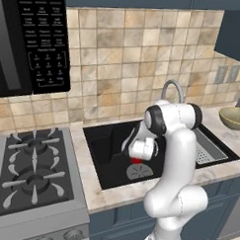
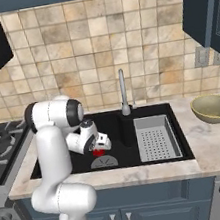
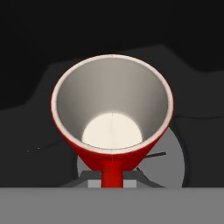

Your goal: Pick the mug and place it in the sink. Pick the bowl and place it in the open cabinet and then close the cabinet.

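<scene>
The claw [image 1: 136, 159] hangs inside the sink [image 1: 106, 141], low over its floor, closed on the mug [image 3: 112, 118], which sits upright in its grip. The round drain [image 2: 104, 162] lies directly beneath claw and mug. To the claw's right, within the same sink, rests the perforated tray [image 2: 156, 137]. Behind the claw, at the sink's back rim, rises the faucet [image 2: 123, 92]. Further right, past the tray, the bowl [image 2: 213, 108] stands on the counter [image 2: 214, 145]. To the claw's left lies the stove [image 1: 33, 172].
</scene>
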{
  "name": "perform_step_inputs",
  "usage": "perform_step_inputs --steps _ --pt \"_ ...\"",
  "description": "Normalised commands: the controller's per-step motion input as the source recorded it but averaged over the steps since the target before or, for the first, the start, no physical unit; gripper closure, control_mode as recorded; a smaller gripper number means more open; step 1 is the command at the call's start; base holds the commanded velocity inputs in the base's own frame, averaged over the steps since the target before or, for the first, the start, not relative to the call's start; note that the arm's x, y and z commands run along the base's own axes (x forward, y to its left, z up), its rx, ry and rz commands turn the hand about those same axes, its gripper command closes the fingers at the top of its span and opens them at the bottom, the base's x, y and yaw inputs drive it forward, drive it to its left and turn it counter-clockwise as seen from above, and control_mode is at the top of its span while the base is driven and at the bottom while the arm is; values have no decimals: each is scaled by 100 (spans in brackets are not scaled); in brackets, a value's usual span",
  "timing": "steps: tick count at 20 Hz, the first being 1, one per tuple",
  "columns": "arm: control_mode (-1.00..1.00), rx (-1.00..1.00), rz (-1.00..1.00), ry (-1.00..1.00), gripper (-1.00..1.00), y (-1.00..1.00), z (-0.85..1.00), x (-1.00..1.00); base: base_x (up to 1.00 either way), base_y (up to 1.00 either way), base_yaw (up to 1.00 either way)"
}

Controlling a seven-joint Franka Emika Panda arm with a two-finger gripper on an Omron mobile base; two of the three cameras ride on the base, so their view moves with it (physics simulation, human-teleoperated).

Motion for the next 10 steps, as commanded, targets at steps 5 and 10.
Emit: perform_step_inputs --steps 5,10 --pt "-100 0 0 0 100 0 -22 23 0 0 0" --pt "-100 0 0 0 100 0 -3 24 0 0 0"
